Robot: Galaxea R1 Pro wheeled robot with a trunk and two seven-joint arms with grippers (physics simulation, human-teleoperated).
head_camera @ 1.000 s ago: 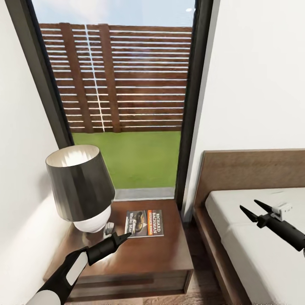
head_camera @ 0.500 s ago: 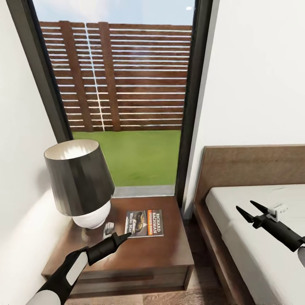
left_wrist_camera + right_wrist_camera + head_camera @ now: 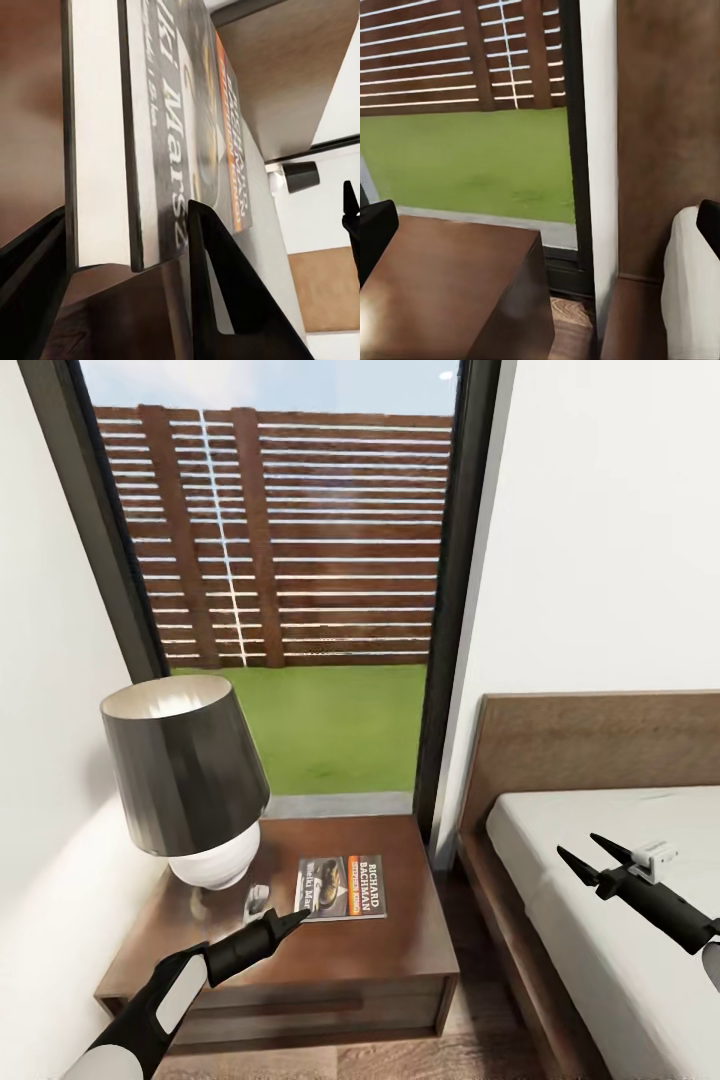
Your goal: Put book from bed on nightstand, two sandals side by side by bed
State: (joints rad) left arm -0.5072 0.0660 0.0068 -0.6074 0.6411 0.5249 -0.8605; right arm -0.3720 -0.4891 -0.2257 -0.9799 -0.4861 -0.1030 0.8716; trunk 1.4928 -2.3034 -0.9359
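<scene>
Book (image 3: pixel 341 887) is held above the nightstand (image 3: pixel 330 960) surface, beside a dark-shaded lamp (image 3: pixel 187 780). Cover reads "RICHARD BACHMAN". Left claw (image 3: pixel 296 917) sits at its near edge, fingers parted, gripping it. Right claw (image 3: pixel 585 857) hangs open above the bed (image 3: pixel 620 920).

book (image 3: pixel 341 887) is held in the left claw, cover up, over the nightstand (image 3: pixel 400 950) top. dark cover, orange band, white "richard bachman" lettering. nightstand is glossy dark brown with one drawer, just beside the bed (image 3: pixel 600 900), whose mattress is bare light grey.
</scene>
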